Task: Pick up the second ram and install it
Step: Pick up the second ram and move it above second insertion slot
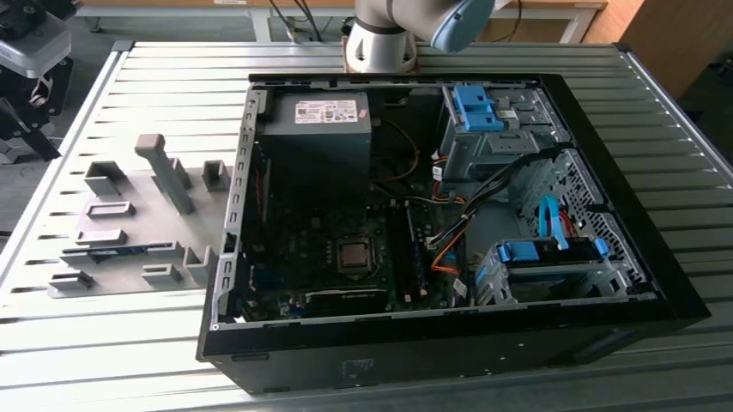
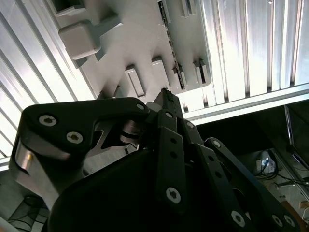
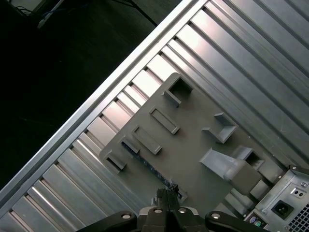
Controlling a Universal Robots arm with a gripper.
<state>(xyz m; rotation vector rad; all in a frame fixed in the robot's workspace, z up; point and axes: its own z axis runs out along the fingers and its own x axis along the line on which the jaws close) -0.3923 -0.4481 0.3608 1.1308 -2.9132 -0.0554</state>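
Note:
The second ram (image 1: 124, 251) is a thin blue stick lying on edge in a slot of the grey holder plate (image 1: 137, 215), at the exterior view's left of the open computer case (image 1: 435, 215). Both wrist views look down on that plate from well above. In the first wrist view the ram (image 3: 145, 163) runs along the plate's edge, just ahead of my gripper (image 3: 166, 195). The second wrist view shows the ram (image 2: 167, 34) as a dark strip beyond my gripper (image 2: 164, 94). The black fingers are shut with nothing between them.
The case lies on a slatted aluminium table (image 1: 675, 154), its motherboard (image 1: 343, 249) exposed, with a power supply (image 1: 315, 129) and blue drive-bay clips (image 1: 475, 107). Grey blocks and a tall post (image 1: 166, 172) rise from the holder plate. The arm's base (image 1: 384, 39) stands behind the case.

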